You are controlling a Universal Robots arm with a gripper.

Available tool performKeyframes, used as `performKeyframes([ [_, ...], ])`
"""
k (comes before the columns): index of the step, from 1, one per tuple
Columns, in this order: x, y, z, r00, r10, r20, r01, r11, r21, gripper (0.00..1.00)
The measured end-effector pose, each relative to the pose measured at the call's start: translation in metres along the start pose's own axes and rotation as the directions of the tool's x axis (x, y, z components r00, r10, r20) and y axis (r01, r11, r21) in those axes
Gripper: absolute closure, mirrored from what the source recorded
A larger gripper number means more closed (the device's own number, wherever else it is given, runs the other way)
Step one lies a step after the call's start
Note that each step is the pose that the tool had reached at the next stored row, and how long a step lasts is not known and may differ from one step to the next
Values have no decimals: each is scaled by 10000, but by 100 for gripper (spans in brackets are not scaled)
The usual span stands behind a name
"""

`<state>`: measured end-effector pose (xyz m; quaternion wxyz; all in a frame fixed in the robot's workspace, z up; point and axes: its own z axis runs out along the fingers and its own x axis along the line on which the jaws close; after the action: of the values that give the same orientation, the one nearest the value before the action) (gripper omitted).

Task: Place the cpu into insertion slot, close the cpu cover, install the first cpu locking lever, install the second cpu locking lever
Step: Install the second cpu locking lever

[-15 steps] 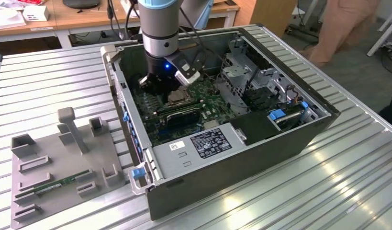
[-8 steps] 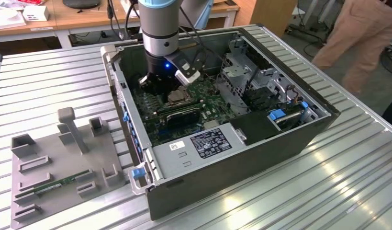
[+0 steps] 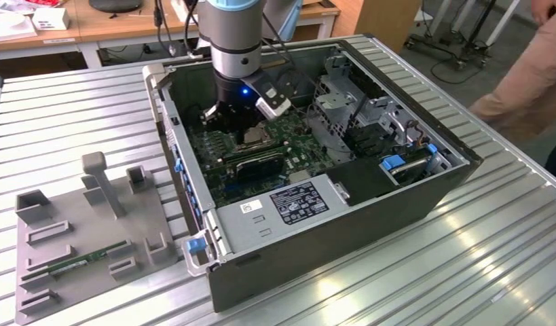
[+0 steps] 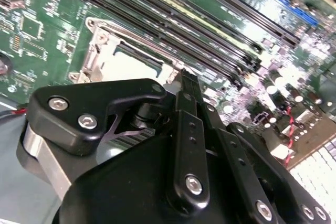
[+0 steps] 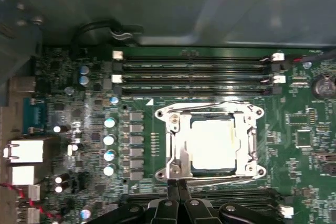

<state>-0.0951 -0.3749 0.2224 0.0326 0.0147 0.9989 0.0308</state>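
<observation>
The cpu (image 5: 212, 142) lies flat in its socket on the green motherboard, pale silvery face up. The cpu cover (image 5: 174, 148), a silvery frame, lies closed around it. One thin wire lever (image 5: 210, 105) runs along one side of the socket and another lever (image 5: 220, 181) along the opposite side, both lying low against the frame. My gripper (image 5: 178, 184) is shut with nothing between its black fingers, its tips just beside the socket edge where the second lever lies. In the exterior view the gripper (image 3: 248, 130) reaches down into the open computer case (image 3: 440, 176) over the socket. The second wrist view has the gripper (image 4: 188, 77) next to the cover (image 4: 97, 51).
Black memory slots (image 5: 194, 69) run alongside the socket. A power supply (image 3: 287, 204) and drive cages (image 3: 350, 115) crowd the case. A grey fixture tray (image 3: 79, 238) with a green memory stick (image 3: 79, 261) sits at the exterior view's left. A person (image 3: 531, 68) stands at its right.
</observation>
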Motion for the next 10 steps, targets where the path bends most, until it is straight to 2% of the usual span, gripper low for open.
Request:
performKeyframes([
  [10,-187,7,14,10000,0,0,0,10000,0,89],
])
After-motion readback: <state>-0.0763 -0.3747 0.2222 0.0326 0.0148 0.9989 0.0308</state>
